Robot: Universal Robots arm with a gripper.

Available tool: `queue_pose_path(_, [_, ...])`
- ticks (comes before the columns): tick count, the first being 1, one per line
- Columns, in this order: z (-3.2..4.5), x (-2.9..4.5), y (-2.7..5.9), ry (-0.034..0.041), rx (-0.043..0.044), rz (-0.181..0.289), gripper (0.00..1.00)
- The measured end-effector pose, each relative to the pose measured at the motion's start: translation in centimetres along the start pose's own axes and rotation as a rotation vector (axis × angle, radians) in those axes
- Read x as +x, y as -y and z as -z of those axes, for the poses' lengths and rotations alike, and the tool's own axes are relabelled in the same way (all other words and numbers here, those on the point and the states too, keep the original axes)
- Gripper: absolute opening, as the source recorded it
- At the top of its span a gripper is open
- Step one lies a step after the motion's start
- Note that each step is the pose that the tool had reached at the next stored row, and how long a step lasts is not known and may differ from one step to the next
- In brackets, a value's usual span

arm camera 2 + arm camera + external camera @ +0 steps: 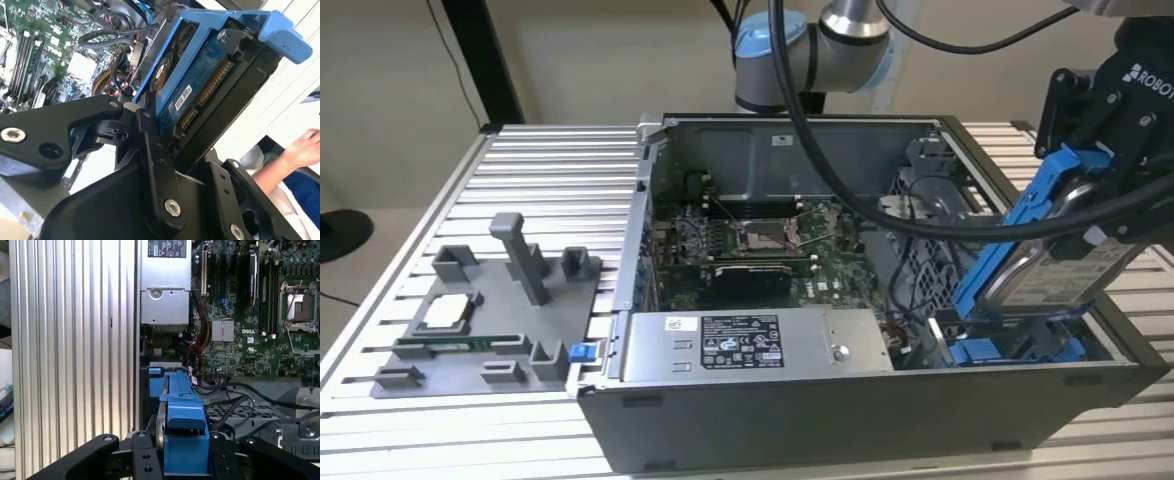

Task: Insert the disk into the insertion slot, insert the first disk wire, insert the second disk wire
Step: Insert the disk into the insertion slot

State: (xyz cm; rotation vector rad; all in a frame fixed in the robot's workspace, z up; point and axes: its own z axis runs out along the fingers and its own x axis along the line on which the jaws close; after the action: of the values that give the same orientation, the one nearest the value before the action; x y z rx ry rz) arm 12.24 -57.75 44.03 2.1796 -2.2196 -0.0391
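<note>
one disk, held tilted over its slot

one gripper (1107, 185), fingers (150, 150) closed on either side of the disk (1041, 260), blue frame and all. the hold looks firm in both wrist views. the disk hangs tilted, its lower end just above the slot (1007, 350) in the corner of the computer case (854, 420) on the exterior view's right. not yet seated.

risks, as i judge them:
- with this tilt the leading corner may catch the slot's rim or blue clips, then jam or twist in the grip.
- black cables (894, 215) lie just beside the slot and could be pinched under the disk.
- a person's hand (300, 150) shows past the disk in the second wrist view; how near, i cannot tell.

room:
- open above the case.
- tight between the case wall and the perforated cage (921, 260).
- power supply (747, 345) near on the left in the exterior view.
</note>
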Motion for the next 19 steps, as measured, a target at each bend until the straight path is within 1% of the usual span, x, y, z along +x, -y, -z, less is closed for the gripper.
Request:
queue_pose_path(13, [-2.18, 0.06, 0.09, 0.0, 0.0, 0.0, 0.0])
queue_pose_path(19, [-2.86, 0.06, 0.11, 0.0001, 0.0, 0.0, 0.0])
